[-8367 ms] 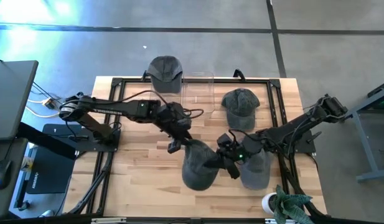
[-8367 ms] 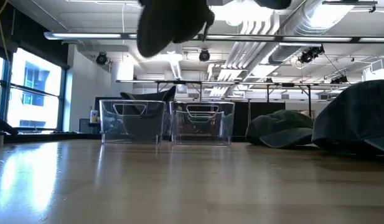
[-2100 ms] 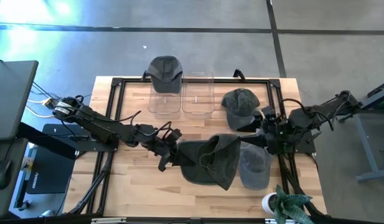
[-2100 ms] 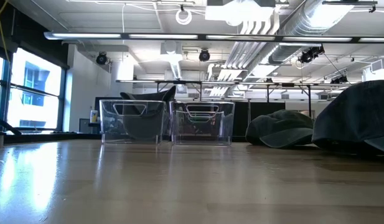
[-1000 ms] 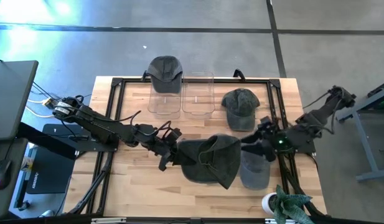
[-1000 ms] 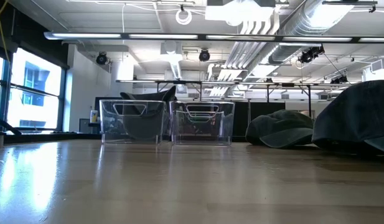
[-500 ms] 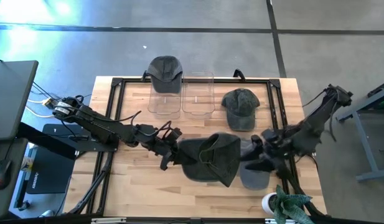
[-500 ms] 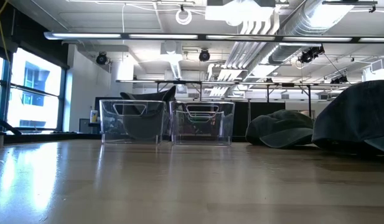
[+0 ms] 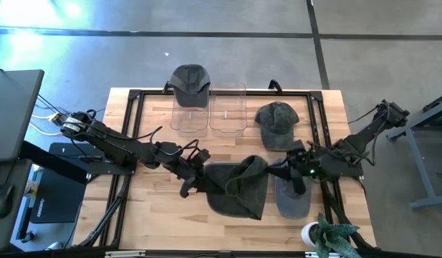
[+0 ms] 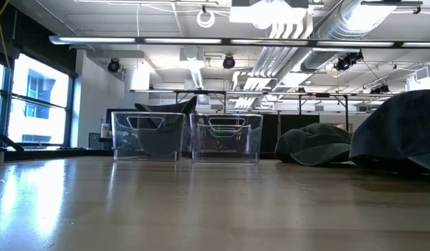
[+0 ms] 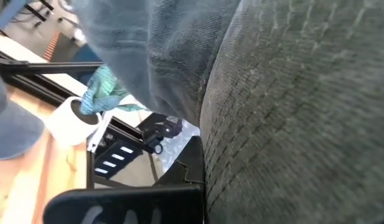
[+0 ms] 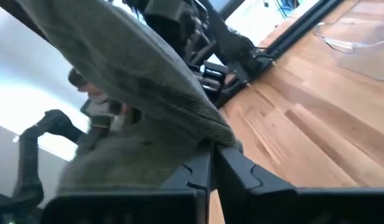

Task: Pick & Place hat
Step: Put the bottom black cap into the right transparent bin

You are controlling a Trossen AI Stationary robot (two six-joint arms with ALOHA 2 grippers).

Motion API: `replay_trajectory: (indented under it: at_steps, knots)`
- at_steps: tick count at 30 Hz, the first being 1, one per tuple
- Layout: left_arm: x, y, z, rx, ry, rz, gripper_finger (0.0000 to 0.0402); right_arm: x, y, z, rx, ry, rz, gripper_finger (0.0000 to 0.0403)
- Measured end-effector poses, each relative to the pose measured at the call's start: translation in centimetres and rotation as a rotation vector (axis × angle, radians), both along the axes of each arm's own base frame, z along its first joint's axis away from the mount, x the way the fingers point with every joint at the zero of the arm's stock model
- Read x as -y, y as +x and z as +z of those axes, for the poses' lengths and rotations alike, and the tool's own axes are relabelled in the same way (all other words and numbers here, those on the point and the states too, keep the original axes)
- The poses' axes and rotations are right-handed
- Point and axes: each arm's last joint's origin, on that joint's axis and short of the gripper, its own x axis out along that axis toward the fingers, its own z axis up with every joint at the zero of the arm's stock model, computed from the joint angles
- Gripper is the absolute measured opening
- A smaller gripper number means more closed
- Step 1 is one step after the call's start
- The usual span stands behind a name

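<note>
High view: the hat (image 9: 238,188), a limp dark grey-green cap of washed cotton, hung at lower centre of the frame, stretched between the two arms with its long axis running left to right. The left gripper (image 9: 194,180) pinched its left edge with fingers fully closed on the fabric; the right gripper (image 9: 284,170) met its upper right edge, fingers closed narrow on a fold of cloth. Both arms were equally near, one at each end, so the coming move was judged to turn on the right gripper adjusting its grip on the edge while the hat stayed at lower centre. A second cap (image 9: 293,193) lay on the table (image 9: 153,215) just right of the held one, a third (image 9: 276,124) above it, and a fourth (image 9: 190,82) sat on the left bin. Low view: neither gripper appeared; two rigid transparent bins stood at mid-frame and soft domed caps at the right edge. Left wrist view: coarse woven fabric filled the right half of the frame, against the fingers. Right wrist view: the fingers (image 12: 238,165) met on a folded cloth edge above the pale wooden planks.
</note>
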Motion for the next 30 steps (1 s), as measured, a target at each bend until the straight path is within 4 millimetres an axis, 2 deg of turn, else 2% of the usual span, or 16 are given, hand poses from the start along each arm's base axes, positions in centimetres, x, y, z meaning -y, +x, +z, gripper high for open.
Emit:
replay_trajectory:
  at_steps: [4,10,12,15,18,22,25,30]
  knots:
    - [-0.1,0.1,-0.5,-0.057,0.009,0.045,0.0000,0.7,-1.4,1.5,0.084,0.035,0.005,0.0012]
    - [-0.7,0.4,-1.5,-0.173,0.007,0.132,0.0000,-0.3,-1.7,3.9,0.327,-0.071,0.260,0.0005]
    - [-1.0,0.5,-1.5,-0.180,-0.007,0.146,0.0000,-0.8,-1.2,3.9,0.361,-0.118,0.315,0.0005]
    - [-1.4,0.6,-1.4,-0.170,-0.020,0.160,0.0000,-1.3,0.3,2.4,0.281,-0.172,0.321,0.0002]
    - [-1.7,0.7,-1.4,-0.176,-0.036,0.164,0.0000,-1.1,1.9,0.8,0.172,-0.207,0.202,0.0003]
    - [-1.5,0.6,-1.1,-0.152,-0.043,0.102,0.0000,0.1,2.8,0.1,0.109,-0.218,-0.056,0.0002]
    - [-1.4,0.6,-1.0,-0.146,-0.050,0.055,0.0000,1.0,2.4,-0.1,0.054,-0.191,-0.187,0.0002]
    - [-1.4,0.5,-0.7,-0.120,-0.067,0.036,0.0000,1.7,1.5,-0.2,0.017,-0.162,-0.256,0.0002]
